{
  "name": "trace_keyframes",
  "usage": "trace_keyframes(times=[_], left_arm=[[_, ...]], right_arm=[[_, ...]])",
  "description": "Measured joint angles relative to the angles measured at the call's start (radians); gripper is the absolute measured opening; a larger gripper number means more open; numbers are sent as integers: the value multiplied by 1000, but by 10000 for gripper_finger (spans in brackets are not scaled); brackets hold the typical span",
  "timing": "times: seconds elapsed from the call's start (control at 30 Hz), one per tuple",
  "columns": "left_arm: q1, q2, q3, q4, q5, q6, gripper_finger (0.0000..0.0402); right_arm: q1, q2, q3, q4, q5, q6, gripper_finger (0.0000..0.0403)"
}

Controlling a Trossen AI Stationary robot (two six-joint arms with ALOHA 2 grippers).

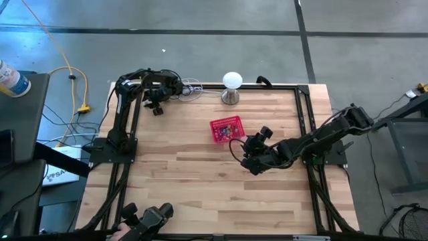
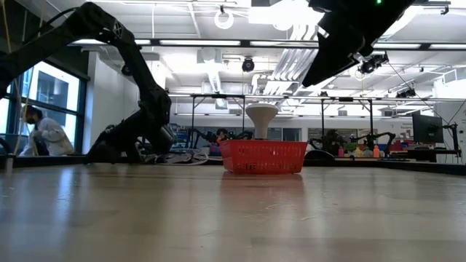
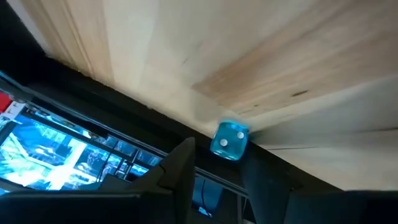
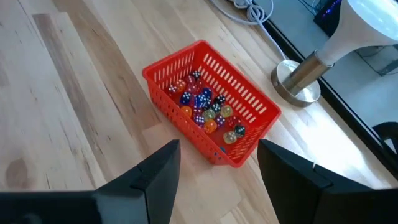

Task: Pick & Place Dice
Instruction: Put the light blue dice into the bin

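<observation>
My left gripper (image 1: 158, 109) is at the table's far left corner, slanting down and part open around a small translucent blue die (image 3: 229, 140) with white pips, just above the table's edge. A red mesh basket (image 1: 226, 128) stands on the table's middle, holding several dice (image 4: 208, 111) in mixed colours. My right gripper (image 1: 238, 143) hovers open just to the near right of the basket (image 4: 211, 109), pointing at it, with nothing between its fingers (image 4: 161, 177). My left gripper has the blue die between its two fingertips, at their free ends. The fingers slant down toward the table's far left edge. Whether the die touches the wood below it, I cannot tell.
A white ball lamp on a metal base (image 1: 231, 84) stands at the far edge, behind the basket. Loose cables (image 1: 190, 87) lie by the far left corner. A black frame (image 1: 304, 120) borders the table. Bare wood (image 1: 200, 187) stretches across the near half.
</observation>
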Motion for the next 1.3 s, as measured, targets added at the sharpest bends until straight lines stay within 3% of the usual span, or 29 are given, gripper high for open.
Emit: trace_keyframes(times=[0.3,0.63,0.83,1.17,1.3], left_arm=[[9,1,-1,28,27,78,120],[-3,3,-4,56,37,173,50],[-13,3,-4,63,38,180,52],[-54,4,0,13,67,10,53],[-91,5,-1,-34,123,-50,53]], right_arm=[[0,0,0,4,-4,0,205],[1,0,-1,4,-56,2,205],[1,0,-1,4,-56,3,205],[1,-1,-1,10,-56,4,205],[3,-1,-1,12,-61,4,205]])
